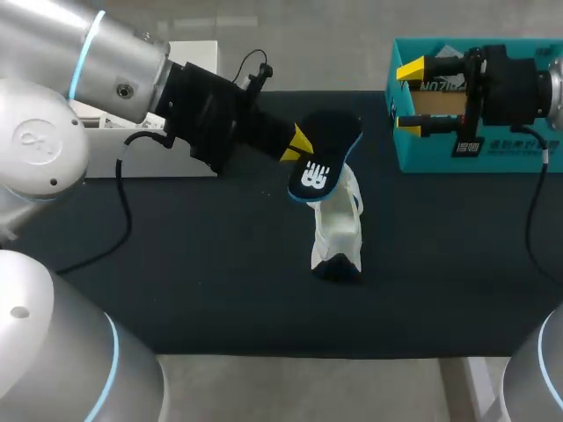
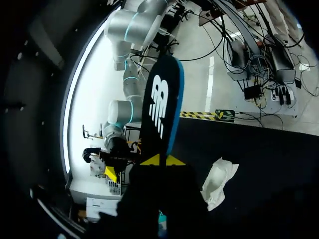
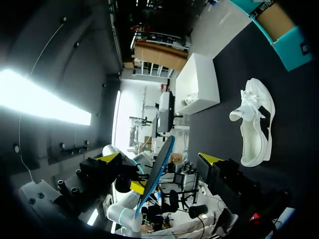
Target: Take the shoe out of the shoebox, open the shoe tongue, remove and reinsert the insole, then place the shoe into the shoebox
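Note:
My left gripper (image 1: 299, 142) is shut on the side of a black insole (image 1: 325, 154) with a white logo and blue edge, holding it in the air above the white shoe (image 1: 339, 230). The shoe lies on the black mat, toe toward the back edge. In the left wrist view the insole (image 2: 160, 104) rises from between the yellow tips of the left gripper (image 2: 162, 160), with the shoe (image 2: 219, 181) beside and below it. My right gripper (image 1: 407, 97) is open and empty at the left wall of the teal shoebox (image 1: 493, 154). In its own view the right gripper (image 3: 158, 158) faces the insole (image 3: 158, 169) edge-on; the shoe (image 3: 254, 124) lies off to one side.
A white box (image 1: 195, 53) stands at the back left behind my left arm, also seen in the right wrist view as the white box (image 3: 199, 84). The black mat (image 1: 220, 281) covers the table around the shoe.

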`<state>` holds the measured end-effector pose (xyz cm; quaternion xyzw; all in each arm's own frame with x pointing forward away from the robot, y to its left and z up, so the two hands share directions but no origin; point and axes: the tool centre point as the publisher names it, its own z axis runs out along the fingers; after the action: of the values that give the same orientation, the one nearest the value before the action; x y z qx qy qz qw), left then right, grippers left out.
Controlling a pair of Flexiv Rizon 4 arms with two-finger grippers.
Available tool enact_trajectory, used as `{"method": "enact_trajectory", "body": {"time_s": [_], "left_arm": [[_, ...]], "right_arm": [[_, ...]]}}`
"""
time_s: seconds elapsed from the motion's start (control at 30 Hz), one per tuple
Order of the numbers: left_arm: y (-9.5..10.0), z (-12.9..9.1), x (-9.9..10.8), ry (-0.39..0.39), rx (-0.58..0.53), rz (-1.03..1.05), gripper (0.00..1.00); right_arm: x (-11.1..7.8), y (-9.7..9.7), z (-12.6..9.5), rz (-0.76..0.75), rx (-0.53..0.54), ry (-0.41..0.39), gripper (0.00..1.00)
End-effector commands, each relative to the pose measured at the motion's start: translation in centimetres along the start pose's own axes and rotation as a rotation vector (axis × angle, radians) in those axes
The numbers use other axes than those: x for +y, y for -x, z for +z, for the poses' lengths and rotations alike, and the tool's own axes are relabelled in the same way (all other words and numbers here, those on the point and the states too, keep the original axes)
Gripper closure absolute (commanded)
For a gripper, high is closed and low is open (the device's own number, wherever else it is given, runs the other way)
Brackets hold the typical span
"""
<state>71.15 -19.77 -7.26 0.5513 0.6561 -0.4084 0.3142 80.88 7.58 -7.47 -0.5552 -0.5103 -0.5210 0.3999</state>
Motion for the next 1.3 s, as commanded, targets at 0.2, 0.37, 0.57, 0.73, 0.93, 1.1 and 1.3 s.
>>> {"method": "enact_trajectory", "body": {"time_s": [0.2,0.37,0.57,0.73,0.93,1.1,1.3], "left_arm": [[0.9,3.0,1.7,0.128,-0.058,0.209,1.00],[2.0,4.3,2.6,0.159,-0.080,0.152,1.00],[2.5,5.3,2.8,0.152,-0.082,0.141,1.00],[2.7,5.6,3.2,0.157,-0.050,0.169,1.00],[3.2,5.8,3.5,0.187,-0.041,0.190,1.00],[3.0,5.8,3.7,0.208,-0.024,0.184,1.00],[2.8,5.1,3.9,0.214,0.020,0.169,0.00]], "right_arm": [[-1.6,-0.3,2.0,-0.035,0.029,0.034,0.00],[-1.9,-0.3,3.0,-0.051,0.011,0.021,0.00],[-1.8,-0.3,3.5,-0.059,0.013,0.012,0.47],[-1.8,-0.2,3.6,-0.060,0.012,0.007,0.77],[-1.8,0.3,3.8,-0.036,0.017,-0.004,1.00],[-1.9,0.5,3.9,-0.025,0.026,-0.014,1.00],[-1.9,0.6,4.0,-0.014,0.041,-0.022,1.00]]}}
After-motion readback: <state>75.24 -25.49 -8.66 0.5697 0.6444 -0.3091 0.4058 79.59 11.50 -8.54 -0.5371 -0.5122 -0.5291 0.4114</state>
